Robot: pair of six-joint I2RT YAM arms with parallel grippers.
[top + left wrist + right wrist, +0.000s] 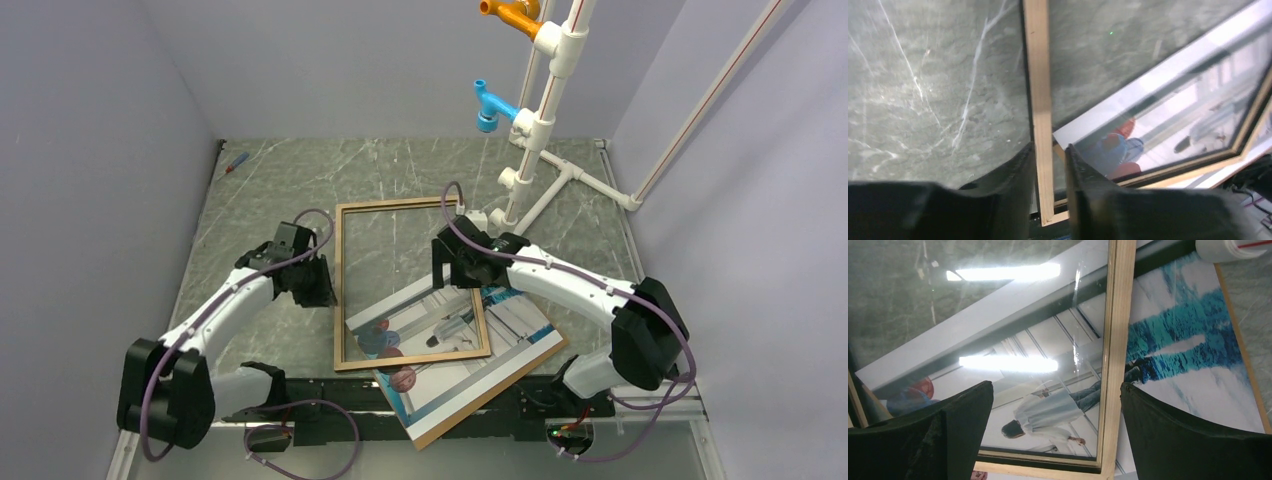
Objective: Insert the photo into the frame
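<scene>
The frame, thin light wood rails, lies flat mid-table with its near half over the photo. The photo lies picture side up, turned at an angle on a brown backing board. My left gripper straddles the frame's left rail along its near half; in the left wrist view its jaws are slightly apart, with a thin gap beside the rail. My right gripper hangs wide open over the right rail, nothing between its fingers. The printed figure and blue patch of the photo show beneath.
A glazed pane in the frame reflects ceiling lights. A white pipe stand with orange and blue fittings rises at the back right, close behind my right arm. A small red-and-blue tool lies at the back left. Walls close in on three sides.
</scene>
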